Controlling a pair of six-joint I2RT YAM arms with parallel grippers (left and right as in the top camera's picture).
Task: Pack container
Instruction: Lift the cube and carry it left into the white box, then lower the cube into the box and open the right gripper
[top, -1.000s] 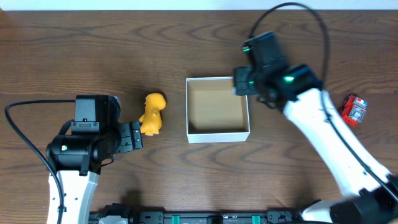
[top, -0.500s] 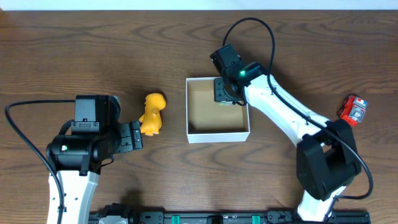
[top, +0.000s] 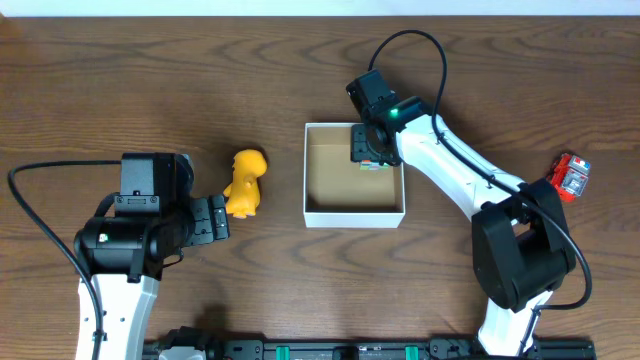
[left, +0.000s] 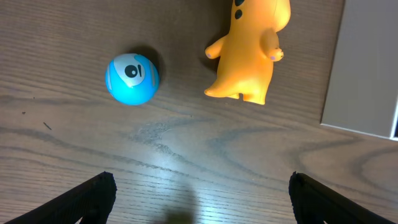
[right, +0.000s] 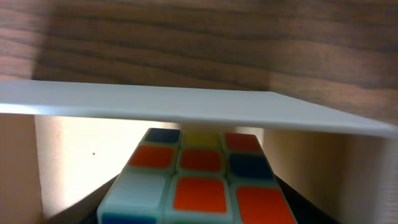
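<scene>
The container (top: 355, 215) is a white shallow box with a brown inside at the table's middle. My right gripper (top: 367, 150) reaches into its far right corner and is letting go of a colour puzzle cube (right: 202, 180), just inside the white rim (right: 186, 107). A bit of the cube (top: 375, 165) shows under the gripper from overhead. A yellow toy figure (top: 245, 183) lies left of the box, also in the left wrist view (left: 249, 53). A blue ball (left: 132, 78) lies beside it. My left gripper (left: 202, 186) is open and empty above bare wood, near the yellow toy (top: 215, 217).
A red toy (top: 570, 176) lies at the far right of the table. The box's white outer wall (left: 367, 68) shows at the right edge of the left wrist view. The right arm's black cable arches over the far side of the table.
My right arm has swung left and down, bringing the cube into the box's far right corner. The box has shifted slightly to the right. The left arm has not moved.
</scene>
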